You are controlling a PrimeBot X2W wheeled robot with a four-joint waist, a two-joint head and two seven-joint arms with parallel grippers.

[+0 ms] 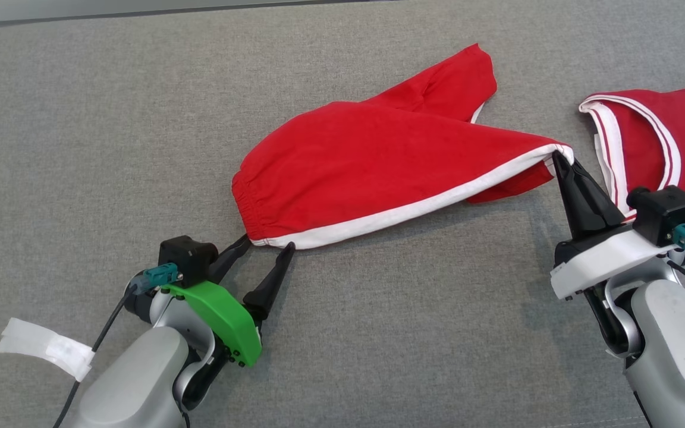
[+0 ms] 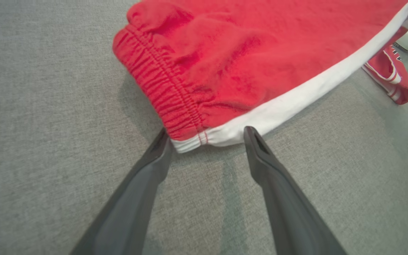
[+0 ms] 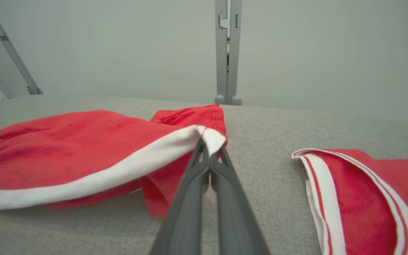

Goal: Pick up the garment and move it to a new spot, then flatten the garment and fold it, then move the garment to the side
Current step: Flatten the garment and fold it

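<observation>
Right gripper pinched shut on the white-trimmed hem corner of the red shorts, that end held raised off the grey surface, likely for stretching flat. Left gripper spread wide at the waistband corner, nothing gripped, seemingly poised to take that end.

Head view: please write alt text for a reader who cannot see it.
Red shorts with a white stripe lie on a grey surface, and the right gripper is shut on their raised right corner. The left gripper is open, its fingers at the waistband corner. Another red garment lies at the right edge.
</observation>
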